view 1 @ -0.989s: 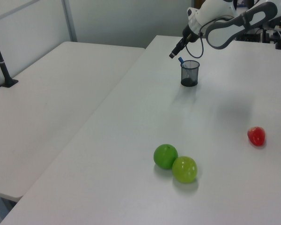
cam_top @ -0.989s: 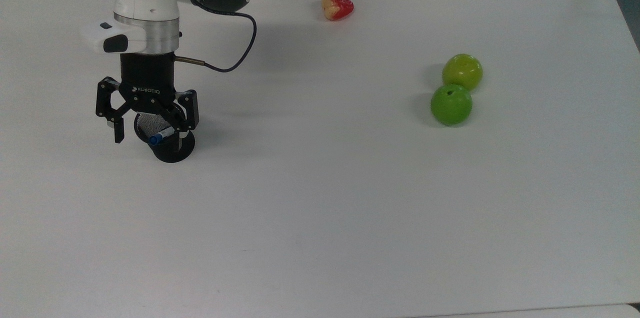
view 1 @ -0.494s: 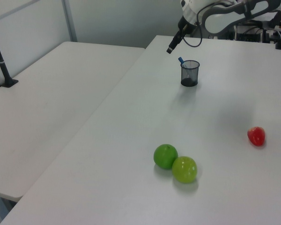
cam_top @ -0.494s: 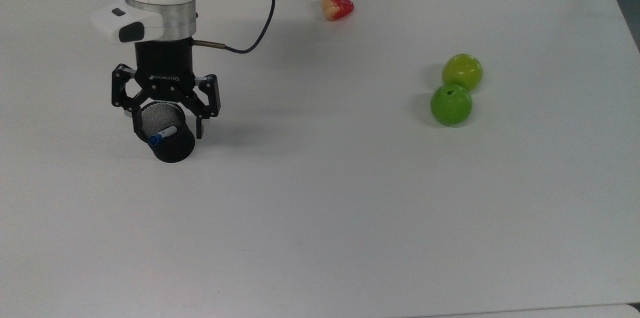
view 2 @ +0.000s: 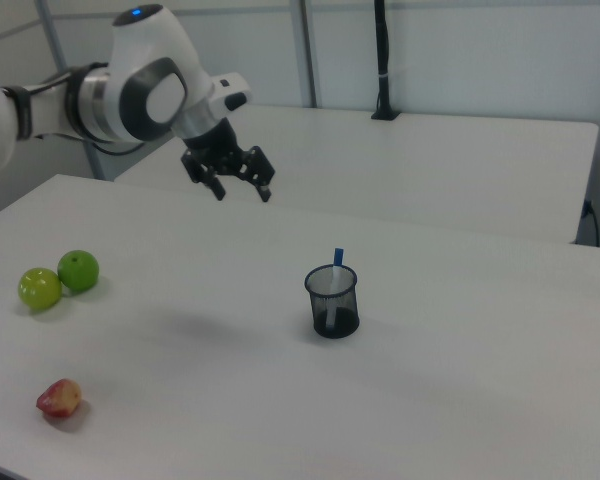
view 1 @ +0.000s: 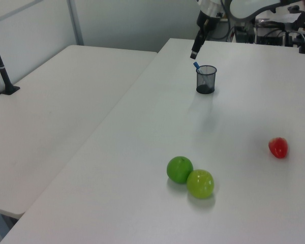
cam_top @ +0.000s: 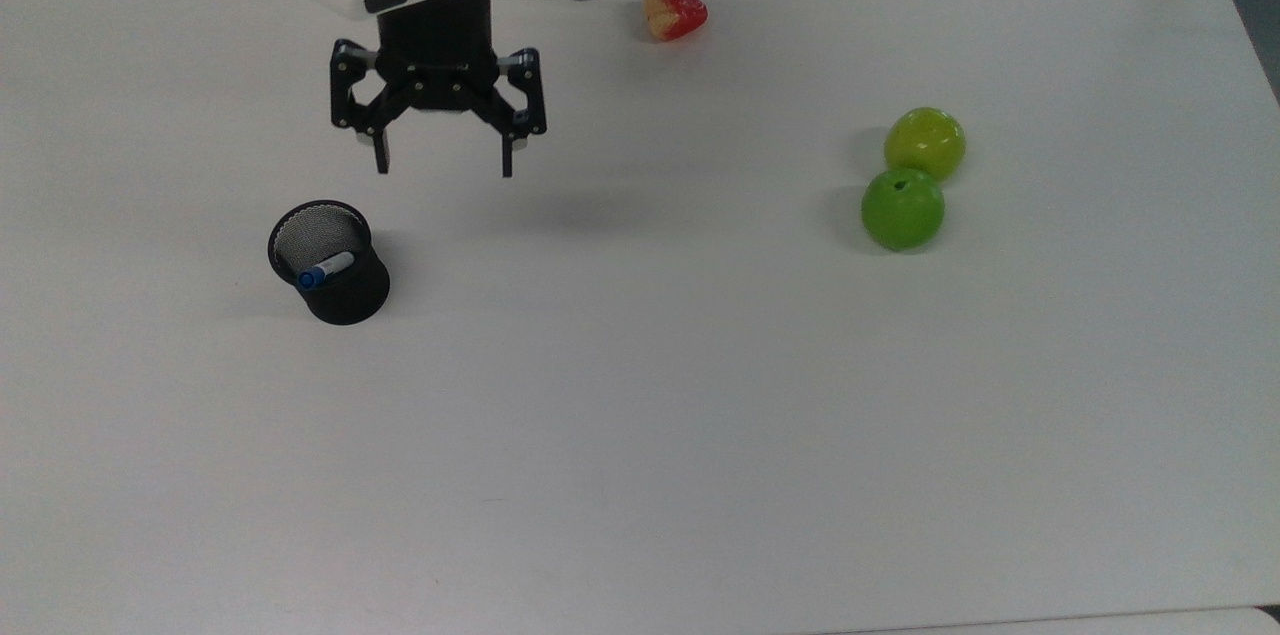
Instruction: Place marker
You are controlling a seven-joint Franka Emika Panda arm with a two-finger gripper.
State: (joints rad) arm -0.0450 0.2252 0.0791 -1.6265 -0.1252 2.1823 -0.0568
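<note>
The marker stands leaning inside a black mesh cup, its blue cap poking above the rim. In the left view the cup sits on the white table with the marker tip showing. My gripper hangs open and empty above the table, up and to the right of the cup in the top view. In the right view the gripper is high above the table, far to the left of the cup.
Two green apples touch each other at the top view's right. A red and yellow fruit lies near the far edge. A second white table stands beside this one in the left view.
The gripper left the cup, rising and moving toward the top view's upper right. The marker stayed in the cup.
</note>
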